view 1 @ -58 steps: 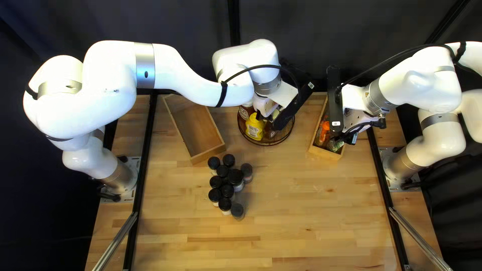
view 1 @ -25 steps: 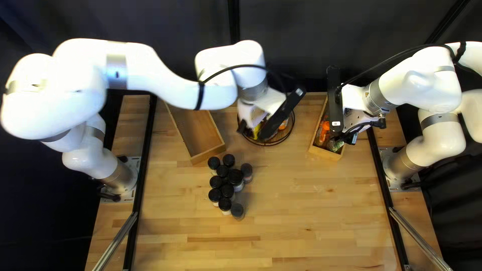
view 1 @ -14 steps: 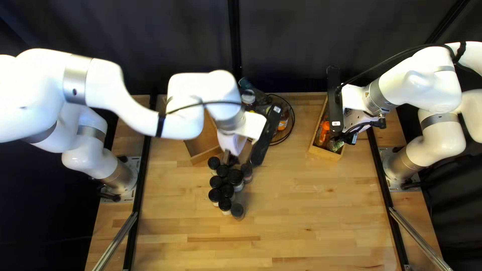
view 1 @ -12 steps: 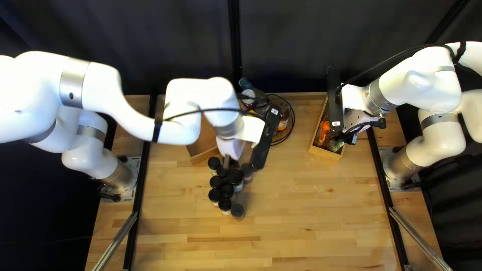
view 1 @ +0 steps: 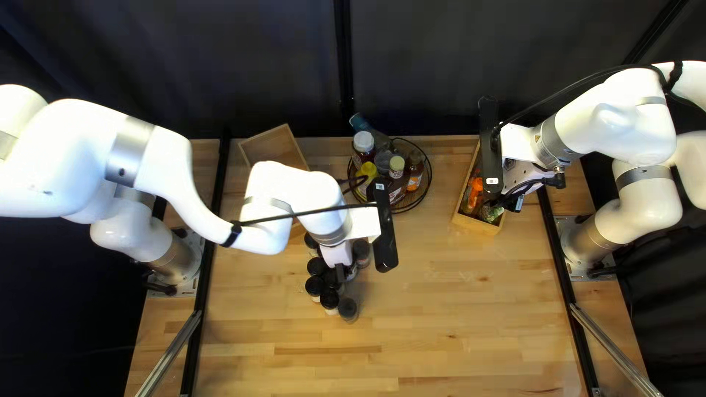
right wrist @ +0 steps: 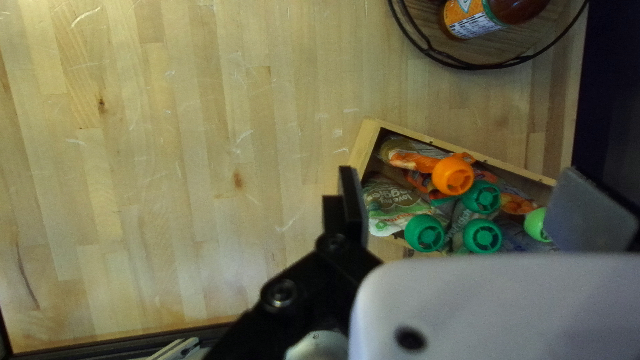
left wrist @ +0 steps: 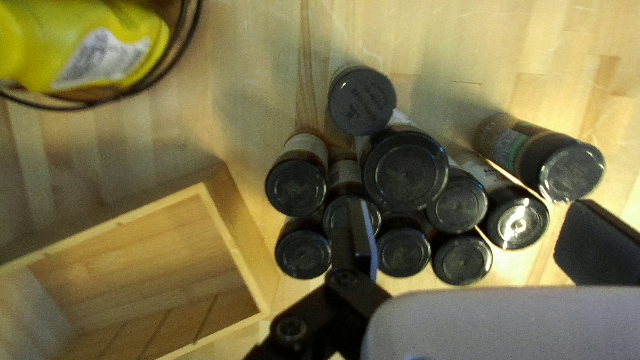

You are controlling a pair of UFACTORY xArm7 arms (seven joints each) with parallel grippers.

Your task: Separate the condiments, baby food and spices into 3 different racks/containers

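Left gripper (view 1: 338,267) is hovering over spice jars (left wrist: 405,170), 7 o'clock from wire basket (view 1: 393,212); fingers gaping wide, gripping nothing | right gripper (view 1: 510,197) is hovering over baby-food pouches (right wrist: 392,203), 3 o'clock; likewise gaping, empty

pale lettering (right wrist: 395,197) on a pouch (right wrist: 400,217), printed label (left wrist: 103,57) on the yellow bottle (left wrist: 33,43) (blurred).

Soft shadows lay beside the spice jars (left wrist: 405,167), one lid (left wrist: 517,223) there glared (almost white), and the curtain (view 1: 456,66) beyond was dim.
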